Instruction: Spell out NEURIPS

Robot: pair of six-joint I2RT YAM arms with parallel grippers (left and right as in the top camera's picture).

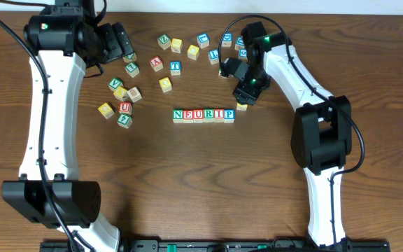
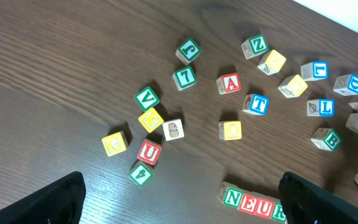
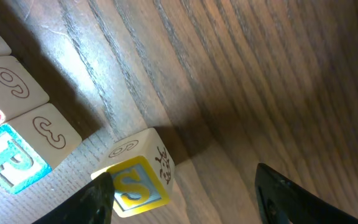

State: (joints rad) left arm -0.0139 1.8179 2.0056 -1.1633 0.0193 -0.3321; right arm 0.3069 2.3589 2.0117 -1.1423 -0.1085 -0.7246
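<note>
You have six cubes in a row [image 1: 203, 115] in the middle of the surface [image 1: 187, 189]; they read N, E, U, R, I, P; only the S is missing. The S cube [image 3: 135, 185], yellow with a blue letter, sits on the surface just beside the P cube [image 3: 8, 163], at the end of the row; that is where the last letter goes. It is turned a little and there is a small gap, so it does not line up yet.

Your right gripper [image 3: 182, 180] hangs low over the S cube; its jaws are open. One finger [image 3: 98, 202] is right at the cube's corner; the other finger [image 3: 291, 193] is well apart from it; nothing is squeezed. I think the cube is let go, so the word is almost done; it may need a small push to sit straight; go gently, or you may bump the P.

Your left gripper [image 2: 179, 196] is wide open and holds nothing; it hangs over the spare cubes [image 2: 229, 84], out of the way, so the right arm has room.
</note>
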